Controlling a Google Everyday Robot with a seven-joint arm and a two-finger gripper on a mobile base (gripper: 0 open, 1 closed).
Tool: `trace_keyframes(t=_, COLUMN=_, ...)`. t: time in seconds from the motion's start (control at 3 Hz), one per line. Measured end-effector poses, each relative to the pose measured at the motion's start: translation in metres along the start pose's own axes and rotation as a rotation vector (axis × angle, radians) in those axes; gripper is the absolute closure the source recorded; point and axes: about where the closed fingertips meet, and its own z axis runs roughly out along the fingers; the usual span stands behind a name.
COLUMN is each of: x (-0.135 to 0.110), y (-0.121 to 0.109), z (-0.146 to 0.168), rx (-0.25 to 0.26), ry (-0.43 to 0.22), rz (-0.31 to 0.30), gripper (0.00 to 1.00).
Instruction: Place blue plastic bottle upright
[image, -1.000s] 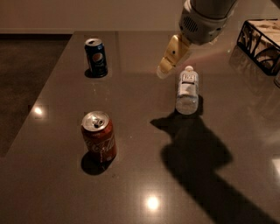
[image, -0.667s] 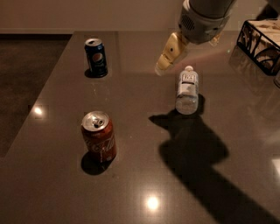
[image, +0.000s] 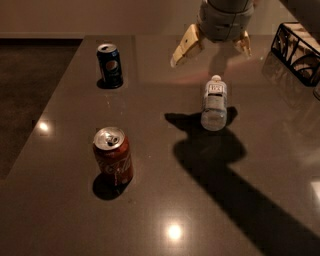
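The blue plastic bottle (image: 214, 105) is a small clear bottle with a white cap and a pale label. It lies on its side on the dark table (image: 150, 200), cap pointing away from the camera. My gripper (image: 212, 50) hangs above the table just behind the bottle's cap, apart from it. It is open and empty, with one tan finger (image: 186, 46) at the left and the other (image: 244, 44) at the right. Its shadow falls on the table in front of the bottle.
A dark blue Pepsi can (image: 110, 65) stands upright at the back left. A red soda can (image: 113, 156) stands upright at the front left. A black wire basket (image: 297, 50) sits at the table's right edge. The table's left edge drops to a dark floor.
The gripper has drawn back slightly from the bottle, and both fingers now show spread apart. The bottle and cans have not moved.
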Motion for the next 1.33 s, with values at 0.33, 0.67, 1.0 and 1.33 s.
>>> trace_keyframes(t=0.33, x=0.003, y=-0.004, z=0.007, rx=0.017, ry=0.036, rz=0.182, gripper=0.00)
trace_keyframes(t=0.67, x=0.011, y=-0.010, z=0.020, rx=0.031, ry=0.078, rz=0.318, gripper=0.00)
trace_keyframes(t=1.0, x=0.020, y=-0.019, z=0.036, rx=0.035, ry=0.117, rz=0.424, gripper=0.00)
trace_keyframes(t=1.33, x=0.025, y=-0.029, z=0.051, rx=0.034, ry=0.151, rz=0.480, gripper=0.00)
